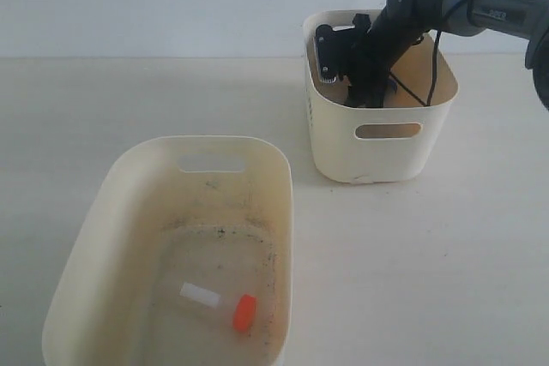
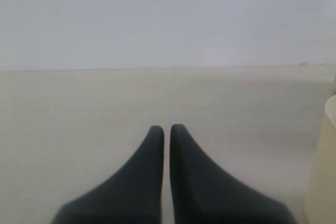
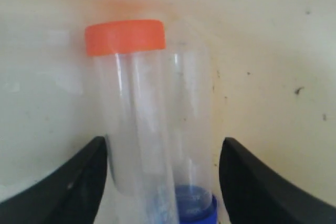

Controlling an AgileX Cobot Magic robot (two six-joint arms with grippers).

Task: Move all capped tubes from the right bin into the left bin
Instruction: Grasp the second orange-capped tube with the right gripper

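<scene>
Near left on the desk (image 1: 412,263), left bin (image 1: 129,212), dirt-specked floor, one orange-capped tube (image 1: 219,304) lying flat inside. Left gripper (image 2: 167,128) over bare desk, fingers (image 2: 147,171) narrow, nearly touching, nothing between. Far right, right bin (image 1: 343,143), right arm reaching down into it. Right gripper (image 3: 164,148) has fingers wide, straddling a second orange-capped tube (image 3: 131,119) and a blue-capped tube (image 3: 191,145) side by side on the bin's inner surface; cannot tell if either finger touches them.
</scene>
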